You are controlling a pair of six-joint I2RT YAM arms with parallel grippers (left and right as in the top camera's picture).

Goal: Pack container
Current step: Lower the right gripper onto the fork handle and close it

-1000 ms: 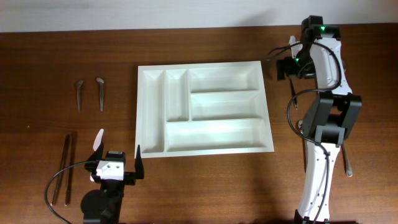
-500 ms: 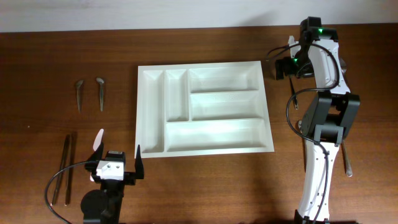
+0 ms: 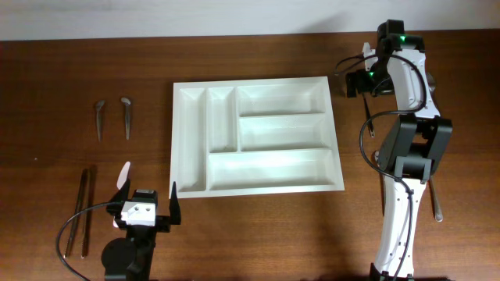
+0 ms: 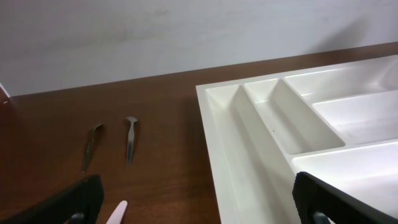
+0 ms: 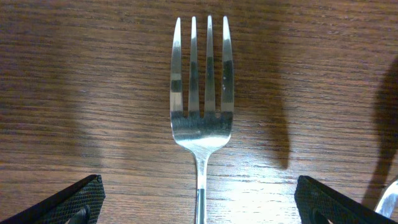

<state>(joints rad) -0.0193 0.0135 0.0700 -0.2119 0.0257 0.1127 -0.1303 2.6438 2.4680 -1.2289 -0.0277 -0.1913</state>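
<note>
We fear our right hand (image 5: 199, 208), fingers spread over the silver metal fork (image 5: 200, 118), could skid off its thin handle on the wooden desk (image 5: 74, 93), short of the white plastic tray (image 3: 281, 115) mid-frame.

We log the right arm (image 3: 397, 218): white shells, black joint blocks, a green light (image 3: 404, 36) near its wrist, thin black cables (image 3: 364, 133) looping beside. Left arm (image 3: 125, 254): black base, white plate (image 3: 141, 209) dotted with small screws, black fingers (image 3: 175, 204), one black cable (image 3: 61, 240).

fork (image 5: 200, 118): handle cut off at bottom edge | container (image 4: 211, 134): right part beyond frame
</note>
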